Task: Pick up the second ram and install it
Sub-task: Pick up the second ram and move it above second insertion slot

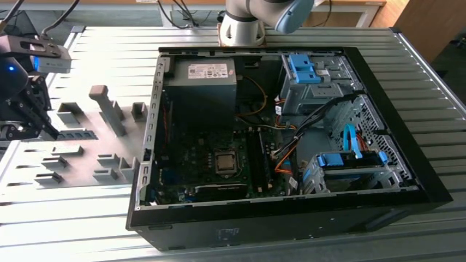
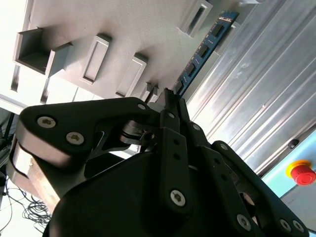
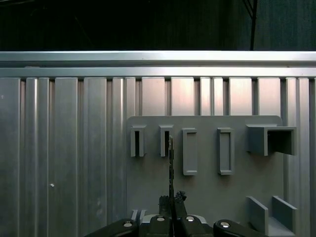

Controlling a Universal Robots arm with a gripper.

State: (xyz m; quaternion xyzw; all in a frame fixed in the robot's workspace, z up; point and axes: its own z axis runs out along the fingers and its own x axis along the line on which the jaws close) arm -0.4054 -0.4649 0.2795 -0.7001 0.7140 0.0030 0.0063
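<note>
The black two-fingered gripper [image 1: 49, 131] sits at the exterior view's left edge, about mid-height. It is closed on one end of the second ram [image 1: 76, 134], a thin, flat, dark blue circuit-board stick with small black chips. In both wrist views the fingertips [image 2: 170, 101] meet tightly on the board's two faces, and the stick [image 2: 202, 49] runs straight out from between them. This end-on grip looks chosen to leave most of the stick's length free of the fingers. In the first wrist view the ram [image 3: 171, 168] appears edge-on as a narrow dark line. It reaches from the gripper [image 3: 172, 200] towards one of the small raised slot blocks on the pale grey plastic holder plate [image 3: 207, 197]. That alignment suggests the block is where the stick was stored upright, within easy reach. Whether the far end touches the block or hangs just clear of it cannot be told. The plate [image 1: 80, 150] lies on the ribbed aluminium table [image 1: 73, 218], just beside the open black computer case [image 1: 407, 185], which fills the centre and right of the exterior view. The case lies on its side with its panel off, so the green motherboard [image 1: 196, 158] faces up and can be reached from above. The ram is well apart from it and is not yet installed.
</note>
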